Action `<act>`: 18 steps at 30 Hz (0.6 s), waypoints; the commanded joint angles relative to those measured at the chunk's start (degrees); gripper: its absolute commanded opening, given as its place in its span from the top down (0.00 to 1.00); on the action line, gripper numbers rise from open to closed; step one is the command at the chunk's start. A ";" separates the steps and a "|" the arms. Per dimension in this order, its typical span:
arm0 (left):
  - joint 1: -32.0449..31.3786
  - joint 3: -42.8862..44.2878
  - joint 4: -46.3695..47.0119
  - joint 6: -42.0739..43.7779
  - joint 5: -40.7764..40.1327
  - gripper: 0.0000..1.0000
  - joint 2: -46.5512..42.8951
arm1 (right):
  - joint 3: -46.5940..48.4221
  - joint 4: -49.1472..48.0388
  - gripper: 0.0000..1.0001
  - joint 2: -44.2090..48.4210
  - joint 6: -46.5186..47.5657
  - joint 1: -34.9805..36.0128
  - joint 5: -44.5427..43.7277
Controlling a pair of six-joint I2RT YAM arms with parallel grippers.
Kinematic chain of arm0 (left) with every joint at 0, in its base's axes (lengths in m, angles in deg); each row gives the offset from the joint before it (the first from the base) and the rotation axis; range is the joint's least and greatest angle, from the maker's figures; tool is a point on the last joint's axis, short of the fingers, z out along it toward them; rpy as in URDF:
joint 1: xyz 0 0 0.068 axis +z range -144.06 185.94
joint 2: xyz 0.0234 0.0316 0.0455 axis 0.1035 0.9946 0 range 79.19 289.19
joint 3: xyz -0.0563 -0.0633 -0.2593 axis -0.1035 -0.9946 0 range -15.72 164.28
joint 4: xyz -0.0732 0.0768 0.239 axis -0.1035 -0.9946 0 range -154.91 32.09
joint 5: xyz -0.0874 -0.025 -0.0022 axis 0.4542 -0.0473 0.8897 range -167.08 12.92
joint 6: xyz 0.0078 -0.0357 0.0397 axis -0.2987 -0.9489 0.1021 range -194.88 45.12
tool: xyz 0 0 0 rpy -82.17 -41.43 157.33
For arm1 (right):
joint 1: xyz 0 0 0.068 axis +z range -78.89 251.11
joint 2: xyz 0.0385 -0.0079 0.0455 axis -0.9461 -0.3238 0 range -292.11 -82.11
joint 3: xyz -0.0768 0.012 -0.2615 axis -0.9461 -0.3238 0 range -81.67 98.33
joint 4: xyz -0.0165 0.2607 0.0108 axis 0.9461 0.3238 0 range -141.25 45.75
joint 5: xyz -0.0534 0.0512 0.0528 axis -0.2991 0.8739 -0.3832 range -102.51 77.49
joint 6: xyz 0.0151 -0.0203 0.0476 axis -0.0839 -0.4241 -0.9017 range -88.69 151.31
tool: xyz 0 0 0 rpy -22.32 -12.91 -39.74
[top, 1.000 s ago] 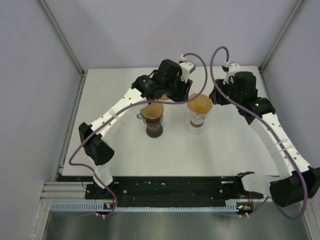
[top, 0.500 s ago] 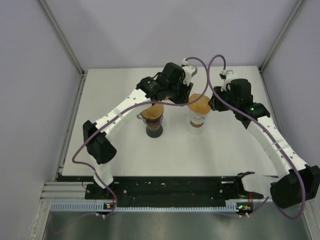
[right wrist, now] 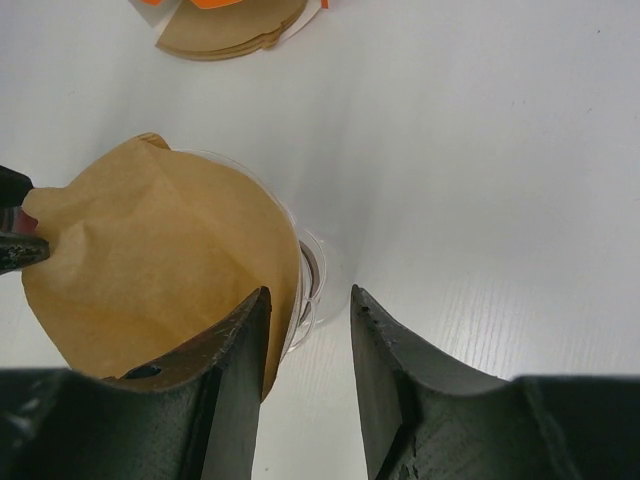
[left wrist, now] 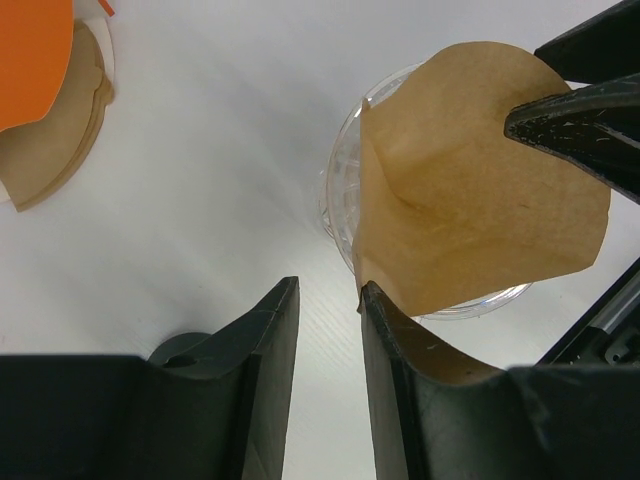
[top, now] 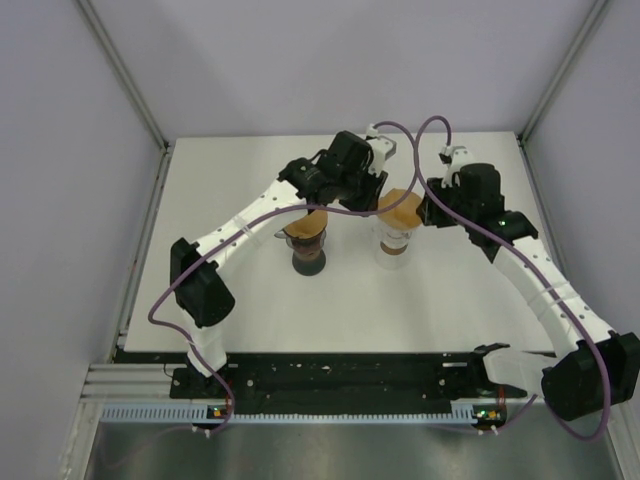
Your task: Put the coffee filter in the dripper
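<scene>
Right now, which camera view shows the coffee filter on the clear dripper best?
The left wrist view: the coffee filter is large, crease and edges clear, over the clear dripper. The right wrist view hides part behind a finger; the top view shows it small.

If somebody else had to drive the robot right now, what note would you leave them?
Left tool: part open, the filter's edge between its fingers, one finger against the filter.
Right tool: part open, filter's edge in the gap, one finger at the filter's other side.
Filter: lies across the rim of the clear dripper, not down inside.
Done: filter brought to the dripper.
Left: press it in until it seats.
</scene>
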 commanded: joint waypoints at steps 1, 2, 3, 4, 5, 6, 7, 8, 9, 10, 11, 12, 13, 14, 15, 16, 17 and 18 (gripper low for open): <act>-0.36 -1.07 2.92 -0.64 0.72 0.63 0.67 | -0.92 -3.14 0.62 0.63 -0.41 -0.25 0.17; -0.36 -1.34 3.09 -0.64 0.72 0.63 0.58 | -1.09 -3.14 0.62 0.54 -0.33 -0.25 0.25; -0.27 -1.60 3.09 -0.64 0.72 0.63 0.49 | -1.01 -3.14 0.61 0.36 -0.41 -0.34 0.52; -0.27 -1.69 3.18 -0.64 0.72 0.63 0.40 | -1.09 -3.14 0.61 0.27 -0.41 -0.34 0.60; -0.36 -1.69 3.27 -0.56 0.72 0.63 0.32 | -1.27 -3.23 0.61 0.19 -0.33 -0.34 0.69; -0.36 -1.60 3.27 -0.47 0.72 0.63 0.14 | -1.27 -3.32 0.61 0.27 -0.33 -0.34 0.78; -0.27 -1.60 3.27 -0.38 0.72 0.63 -0.03 | -1.36 -3.40 0.61 0.27 -0.33 -0.25 0.87; -0.27 -1.60 3.18 -0.29 0.81 0.63 -0.30 | -1.36 -3.40 0.61 0.27 -0.41 -0.34 0.96; -0.36 -1.60 3.10 -0.29 0.81 0.64 -0.30 | -1.27 -3.40 0.60 0.36 -0.33 -0.34 1.04; -0.36 -1.60 3.09 -0.29 0.98 0.63 -0.47 | -1.18 -3.40 0.60 0.45 -0.41 -0.34 1.22; -0.27 -1.34 3.01 -0.29 1.16 0.63 -0.74 | -1.18 -3.32 0.60 0.45 -0.33 -0.34 1.48; -0.27 -0.91 2.75 -0.29 1.42 0.63 -0.83 | -0.83 -3.23 0.60 0.71 -0.41 -0.25 1.75; -0.36 -0.38 2.57 -0.29 1.77 0.63 -1.00 | -0.48 -3.14 0.59 0.89 -0.33 -0.25 2.01; -0.27 0.15 2.22 -0.29 2.12 0.62 -1.09 | 0.04 -3.05 0.59 1.24 -0.06 -0.34 2.01; -0.36 0.94 1.78 -0.29 2.47 0.60 -1.09 | 0.92 -2.71 0.59 1.41 0.20 -0.34 2.10; -0.36 1.73 1.43 -0.12 2.91 0.59 -1.26 | 1.62 -2.44 0.59 1.68 0.46 -0.34 2.10; -0.27 2.17 0.99 -0.03 3.27 0.57 -1.27 | 2.50 -2.09 0.58 1.68 0.90 -0.25 2.10; -0.36 2.70 0.81 -0.03 3.53 0.56 -1.44 | 3.21 -1.83 0.57 1.85 1.25 -0.34 2.19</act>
